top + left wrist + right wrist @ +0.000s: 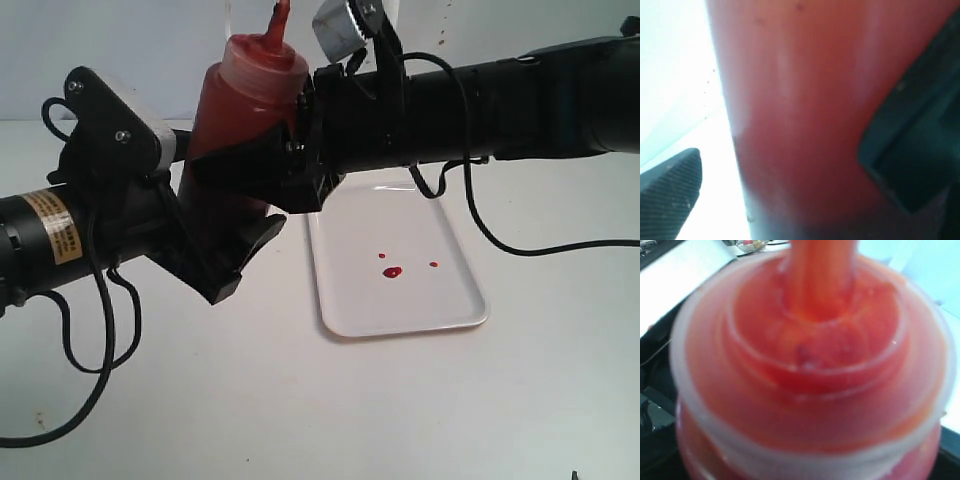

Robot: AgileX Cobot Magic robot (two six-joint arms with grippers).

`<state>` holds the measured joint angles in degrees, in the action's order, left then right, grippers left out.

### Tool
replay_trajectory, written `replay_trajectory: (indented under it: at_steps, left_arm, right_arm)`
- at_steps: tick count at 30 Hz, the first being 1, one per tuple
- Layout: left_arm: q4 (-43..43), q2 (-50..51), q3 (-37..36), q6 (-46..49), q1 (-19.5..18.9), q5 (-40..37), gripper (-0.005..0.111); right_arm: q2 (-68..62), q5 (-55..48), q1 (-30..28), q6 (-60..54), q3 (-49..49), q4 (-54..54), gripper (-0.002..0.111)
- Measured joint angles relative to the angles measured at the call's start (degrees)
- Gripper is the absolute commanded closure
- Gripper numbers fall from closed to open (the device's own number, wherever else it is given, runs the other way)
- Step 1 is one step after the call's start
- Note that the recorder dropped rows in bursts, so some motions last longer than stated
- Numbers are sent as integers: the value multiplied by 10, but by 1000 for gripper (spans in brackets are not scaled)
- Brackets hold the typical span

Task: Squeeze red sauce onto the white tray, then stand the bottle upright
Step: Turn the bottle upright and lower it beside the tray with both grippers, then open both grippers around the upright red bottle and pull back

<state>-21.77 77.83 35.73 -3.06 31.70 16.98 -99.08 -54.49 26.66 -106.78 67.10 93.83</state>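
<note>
The bottle (250,85) is clasped by right fingers (245,160), left fingers (235,255) spread wide. Unseated (base hidden), it could be toppled toward three o'clock.

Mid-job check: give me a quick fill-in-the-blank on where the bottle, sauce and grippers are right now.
1. The bottle, clamped by the right gripper, has its nozzle pointing ____.
2. Drops of red sauce lie on the ____ tray.
3. Along the bottle, the left gripper sits ____ the right gripper.
Missing words: up; white; below.
</note>
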Motion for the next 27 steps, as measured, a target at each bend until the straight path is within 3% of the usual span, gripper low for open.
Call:
replay_trajectory:
  at_steps: [7,15,22,27]
  left_arm:
    - [0,0,1,13,1,-122,2]
    - [-24,-1,1,21,2,-245,2]
    - [-28,-2,1,21,-7,-241,2]
    - [-17,-7,-14,21,-67,-191,2]
  right_arm:
    - [-14,46,2,3,0,-8,108]
    - [-142,65,2,-52,0,-8,108]
    - [-190,65,4,-108,0,25,108]
    - [-206,77,24,-148,0,32,108]
